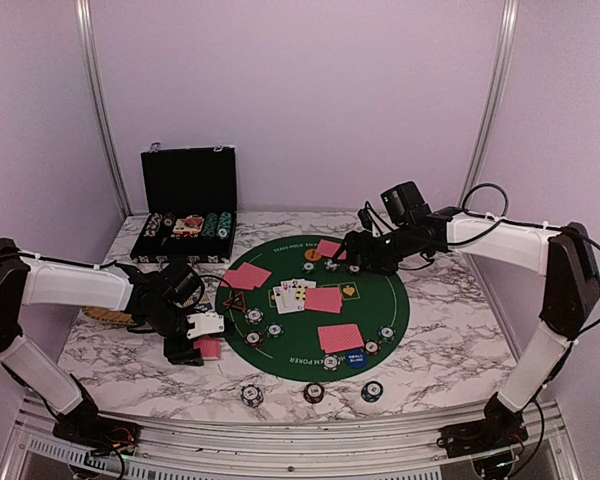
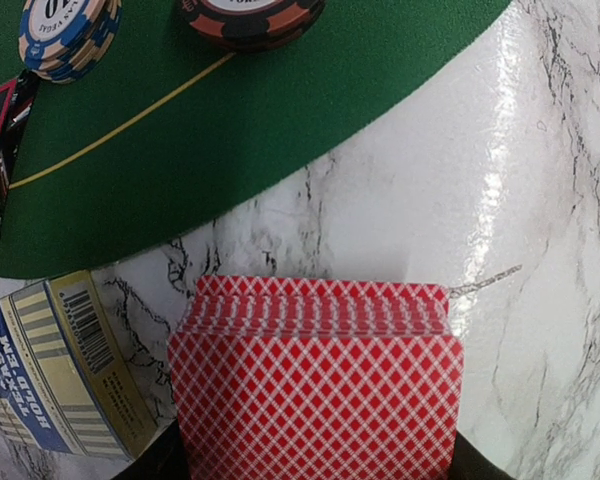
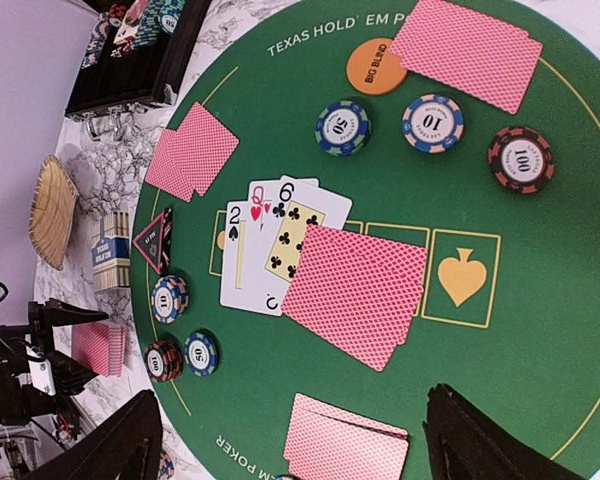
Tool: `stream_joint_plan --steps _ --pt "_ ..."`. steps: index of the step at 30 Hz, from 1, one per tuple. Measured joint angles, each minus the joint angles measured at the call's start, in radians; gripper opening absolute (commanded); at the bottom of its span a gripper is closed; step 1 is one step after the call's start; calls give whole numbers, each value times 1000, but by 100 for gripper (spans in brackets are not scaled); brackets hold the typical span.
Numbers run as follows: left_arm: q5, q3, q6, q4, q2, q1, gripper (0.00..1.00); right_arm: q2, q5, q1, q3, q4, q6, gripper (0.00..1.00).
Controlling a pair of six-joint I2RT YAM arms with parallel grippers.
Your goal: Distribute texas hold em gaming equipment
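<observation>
My left gripper (image 1: pixel 206 340) is shut on a deck of red-backed playing cards (image 2: pixel 315 380), held just off the left edge of the green poker mat (image 1: pixel 310 330); only the finger edges show at the bottom corners of the left wrist view. My right gripper (image 3: pixel 285 450) is open and empty above the far side of the mat (image 1: pixel 355 250). On the mat lie face-up cards (image 3: pixel 270 245), a face-down pile (image 3: pixel 355 295), face-down pairs (image 3: pixel 192 150), striped chips (image 3: pixel 342 127), the orange disc (image 3: pixel 377 66), the blue disc (image 1: pixel 356 358) and the dark triangle (image 3: pixel 152 240).
An open black chip case (image 1: pixel 188 205) stands at the back left. A woven straw tray (image 1: pixel 105 316) lies under the left arm. A blue card box (image 2: pixel 60 360) sits beside the deck. Three chip stacks (image 1: pixel 314 392) stand on the marble near the front edge.
</observation>
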Motion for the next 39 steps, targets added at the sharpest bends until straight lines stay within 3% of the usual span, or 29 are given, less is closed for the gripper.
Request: stream_joint_plan --steps 1,2,3,4,23,39 --pt "-2 -1 -2 1 -1 -1 70 -1 0 0 0 -2 1 91" --pt "-4 -2 -3 2 -2 -2 89 -2 0 0 0 -3 1 92" --pt "-5 -4 -3 4 -4 -2 98 -3 0 0 0 -6 1 93" --pt "-11 -5 -5 6 -7 -3 99 -3 0 0 0 -8 2 93" --pt "-76 -3 -35 -45 -38 0 99 -27 20 0 0 -45 1 99" --pt "-54 115 -72 -118 -100 0 99 -32 27 0 1 -57 -3 99"
